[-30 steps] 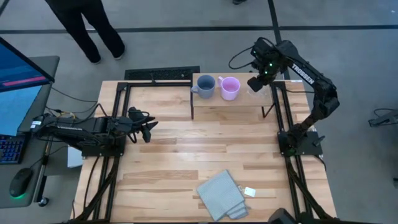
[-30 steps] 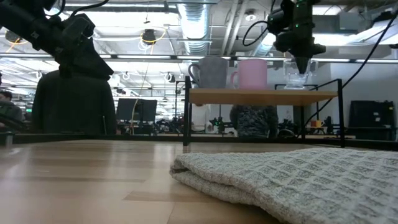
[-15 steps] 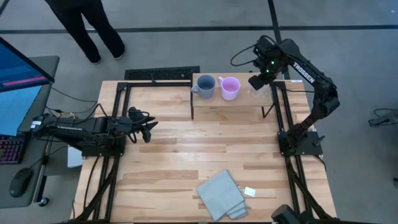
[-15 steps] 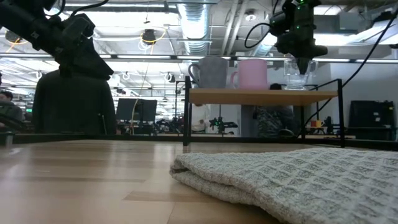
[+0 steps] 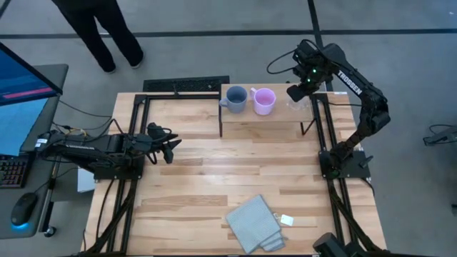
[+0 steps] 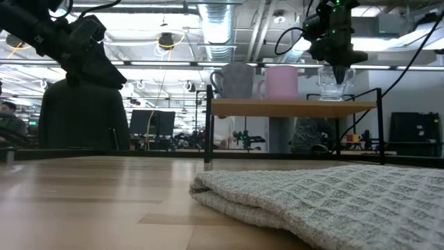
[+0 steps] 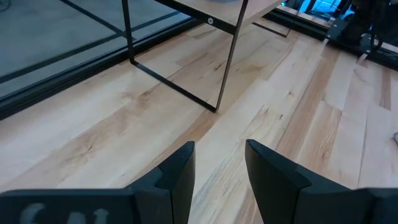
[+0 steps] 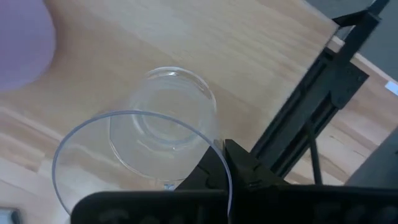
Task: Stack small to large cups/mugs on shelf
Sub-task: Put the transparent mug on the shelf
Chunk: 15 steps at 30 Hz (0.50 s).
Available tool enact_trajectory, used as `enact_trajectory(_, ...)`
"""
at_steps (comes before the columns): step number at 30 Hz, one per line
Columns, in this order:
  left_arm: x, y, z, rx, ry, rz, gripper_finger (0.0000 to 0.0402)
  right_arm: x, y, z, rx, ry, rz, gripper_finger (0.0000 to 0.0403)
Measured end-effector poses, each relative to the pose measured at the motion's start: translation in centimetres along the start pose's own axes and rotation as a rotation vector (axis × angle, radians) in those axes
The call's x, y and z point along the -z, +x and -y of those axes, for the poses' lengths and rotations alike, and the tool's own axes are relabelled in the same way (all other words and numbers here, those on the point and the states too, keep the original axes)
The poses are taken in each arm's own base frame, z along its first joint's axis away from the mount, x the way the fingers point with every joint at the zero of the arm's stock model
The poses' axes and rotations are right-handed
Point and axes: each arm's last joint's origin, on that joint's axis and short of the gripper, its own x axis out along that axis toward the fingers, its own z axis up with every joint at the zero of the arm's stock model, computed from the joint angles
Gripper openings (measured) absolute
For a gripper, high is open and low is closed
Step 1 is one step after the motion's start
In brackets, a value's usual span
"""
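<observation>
On your raised light-wood shelf on thin black legs [image 5: 260,120] you have three vessels in a row. The blue-grey handled mug [image 5: 236,98] stands at the left, the pink-lilac mug [image 5: 264,101] just beside it, and the small clear transparent cup [image 8: 152,146] at the right end, near the shelf's edge. All three stand upright. From above, the two mugs look empty inside, and through the wall of the clear cup you see only its own bottom and the wood under it.

Some things are hard to make out. In the high view the clear cup is almost invisible beside the right gripper [image 5: 295,93]. In the low view you see the cup [image 6: 333,82] partly, with the gripper's tip [image 6: 340,69] in front of its rim. The right wrist view cuts off the pink-lilac mug to a blurred corner. Whether the cup's base rests on the shelf or hangs a little above it, you cannot tell from these views.

The right gripper is above the right end of the shelf, and its dark fingers [image 8: 239,168] are pressed together on the rim of the clear cup, pinching the thin wall between them.

The left gripper [image 7: 221,168] waits over the left side of the wooden tabletop [image 5: 214,178], well apart from the shelf. Its fingers are partly spread and hold nothing.

A folded grey-blue cloth [image 5: 254,225] lies on the near part of the tabletop.
</observation>
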Motion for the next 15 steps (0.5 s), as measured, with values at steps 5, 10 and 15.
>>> enact_trajectory(5,0.00,0.00,0.00,0.000,-0.001,0.000,0.0132,-0.01,0.01,-0.02,0.000,0.000,-0.001,0.0004)
enact_trajectory(10,0.00,0.00,0.00,0.000,-0.004,0.000,0.0132,-0.01,0.01,-0.04,-0.014,-0.006,-0.001,0.0004)
enact_trajectory(15,0.00,0.00,0.00,0.000,-0.005,0.000,0.0132,0.08,0.41,-0.13,-0.020,-0.028,-0.019,0.0002)
